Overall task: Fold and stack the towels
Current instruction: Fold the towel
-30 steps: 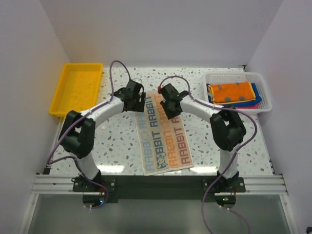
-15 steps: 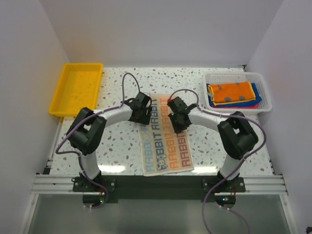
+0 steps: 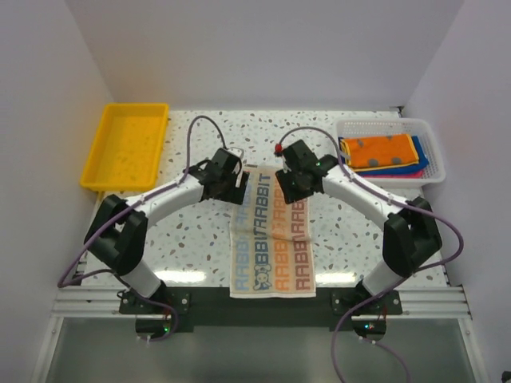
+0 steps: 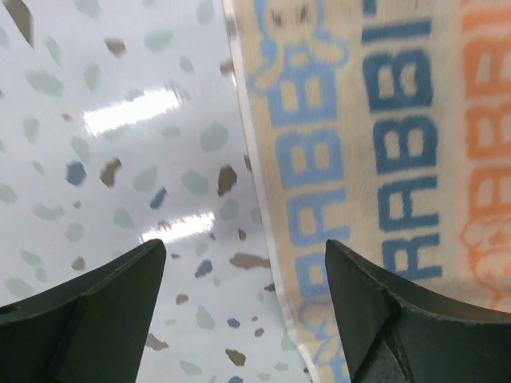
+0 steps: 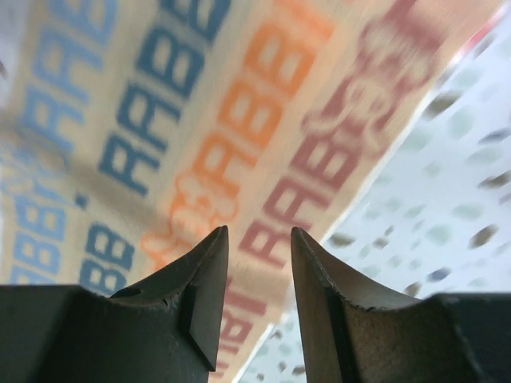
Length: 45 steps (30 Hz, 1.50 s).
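The printed towel (image 3: 271,239), cream with blue, orange and red "RABBIT" lettering, lies flat and lengthwise in the middle of the table. My left gripper (image 3: 233,185) is open at the towel's far left corner. In the left wrist view its jaws (image 4: 243,247) straddle the towel's left edge (image 4: 263,207). My right gripper (image 3: 289,182) is open over the far right corner. In the right wrist view it (image 5: 258,231) is just above the towel (image 5: 207,120), holding nothing. The orange towel (image 3: 382,150) lies on the blue (image 3: 421,154) and pink (image 3: 409,172) ones in the basket.
A white mesh basket (image 3: 375,123) stands at the far right of the table. A yellow plastic tray (image 3: 94,177) stands at the far left. The towel's near end reaches the table's front edge (image 3: 200,281), between the arm bases.
The towel was slanted; now it lies straight and closer to the front edge. The right gripper has risen a little, with both grippers staying at the towel's far end.
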Tool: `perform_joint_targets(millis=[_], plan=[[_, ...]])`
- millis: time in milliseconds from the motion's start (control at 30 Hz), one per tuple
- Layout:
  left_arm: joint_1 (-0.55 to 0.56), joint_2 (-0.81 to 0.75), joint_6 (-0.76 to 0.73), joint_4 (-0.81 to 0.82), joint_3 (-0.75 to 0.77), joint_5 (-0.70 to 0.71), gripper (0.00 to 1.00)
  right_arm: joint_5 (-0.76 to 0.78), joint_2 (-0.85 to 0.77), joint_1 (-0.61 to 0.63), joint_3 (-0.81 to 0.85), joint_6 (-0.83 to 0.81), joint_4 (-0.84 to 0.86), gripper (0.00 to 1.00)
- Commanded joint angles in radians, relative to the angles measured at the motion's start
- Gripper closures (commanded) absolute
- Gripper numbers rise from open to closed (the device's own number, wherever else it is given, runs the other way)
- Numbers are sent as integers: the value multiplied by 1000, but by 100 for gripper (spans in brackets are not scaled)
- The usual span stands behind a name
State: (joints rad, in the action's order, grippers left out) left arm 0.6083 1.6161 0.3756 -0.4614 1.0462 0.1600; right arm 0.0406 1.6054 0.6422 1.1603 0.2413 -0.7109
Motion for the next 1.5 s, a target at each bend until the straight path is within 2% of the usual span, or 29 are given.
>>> perform_joint_targets(millis=[0,67,100,167,367,533,667,1067,1267,1367,1467], plan=[[-50,24,-140,23,145,18,13,51,55,-99,201,-174,-9,58],[-64,82,-196,49,188,13,10,15,97,-145,257,-215,1,56],[-79,105,-249,61,237,9,9,-4,149,-189,309,-235,5,49],[-94,178,-326,66,294,-16,7,-37,206,-226,366,-304,-1,46],[-142,340,-460,78,492,-91,7,-84,355,-308,515,-404,11,47],[-151,436,-549,84,586,-146,6,-94,459,-345,585,-444,-12,50],[-151,502,-586,63,636,-148,7,-134,508,-349,601,-450,-15,52],[-154,596,-592,64,689,-181,9,-110,582,-348,544,-439,33,52],[-154,611,-578,64,683,-180,10,-107,617,-351,492,-433,56,54],[-154,610,-577,70,683,-172,11,-123,622,-351,473,-435,59,61],[-154,607,-563,79,686,-168,12,-131,627,-352,463,-439,56,77]])
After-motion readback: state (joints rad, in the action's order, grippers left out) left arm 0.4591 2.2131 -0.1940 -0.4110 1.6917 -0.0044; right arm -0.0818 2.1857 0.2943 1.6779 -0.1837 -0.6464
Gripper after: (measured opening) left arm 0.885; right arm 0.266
